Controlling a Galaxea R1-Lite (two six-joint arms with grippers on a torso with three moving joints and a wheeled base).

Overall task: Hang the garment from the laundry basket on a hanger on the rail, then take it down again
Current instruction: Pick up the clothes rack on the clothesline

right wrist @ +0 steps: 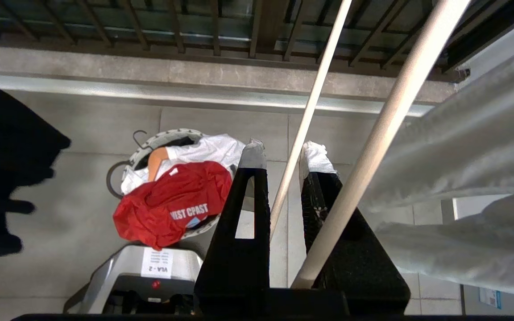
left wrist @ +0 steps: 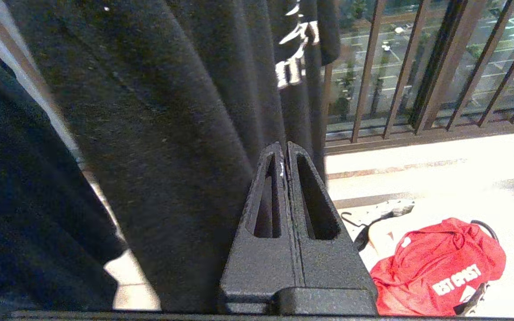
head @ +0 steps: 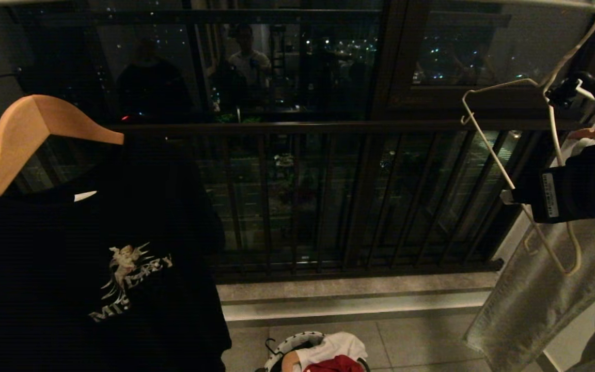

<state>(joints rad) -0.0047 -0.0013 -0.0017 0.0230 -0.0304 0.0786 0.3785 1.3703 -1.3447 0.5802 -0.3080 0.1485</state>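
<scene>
Dim, perhaps underexposed; wrist views brighter.

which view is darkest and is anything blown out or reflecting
Head view is darkest: the black shirt is nearly featureless, and the window reflects a person. Left wrist view is blown out on the floor beside the red shirt. Right wrist view is evenly lit.

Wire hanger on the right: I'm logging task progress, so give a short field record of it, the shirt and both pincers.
hanger: thin white wire hanger, bare
garment: red "WEST COAST" T-shirt, heaped on round white woven basket on the floor
right pincer: raised, at the hanger's wire
left pincer: shut, empty, beside hanging black printed T-shirt
progress: shirt not yet hung
</scene>
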